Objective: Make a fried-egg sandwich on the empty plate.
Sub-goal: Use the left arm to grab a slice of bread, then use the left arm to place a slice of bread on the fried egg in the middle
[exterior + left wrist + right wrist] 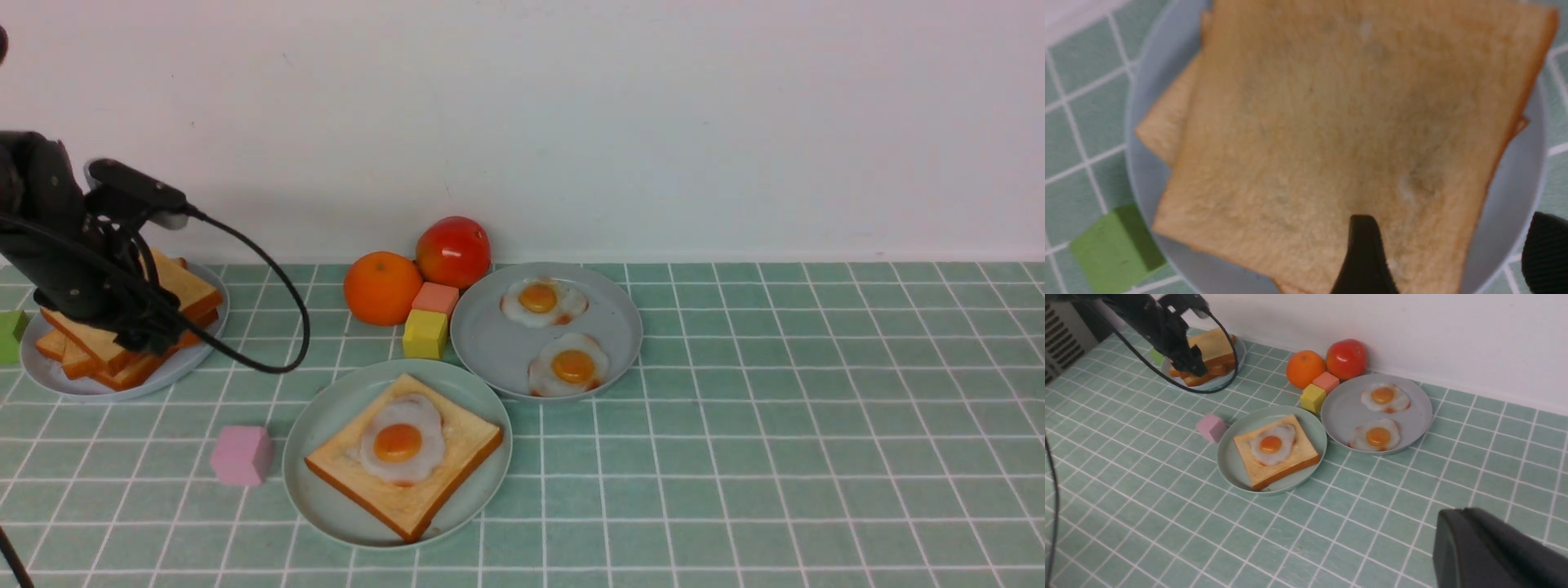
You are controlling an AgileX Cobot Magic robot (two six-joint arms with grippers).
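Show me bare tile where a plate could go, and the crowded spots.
Widest bare tile: right of the egg plate, out to the frame's edge. Smaller patch: in front of the toast plate, left of the pink cube. Crowded: orange, tomato, yellow cube, salmon cube clustered behind the mint plate.

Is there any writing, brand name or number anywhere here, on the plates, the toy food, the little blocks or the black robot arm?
None: no readable text in any view.
The mint-green plate, the toast and the fried egg on it, the pink block, the yellow block and the left arm show no words, numbers or logos.
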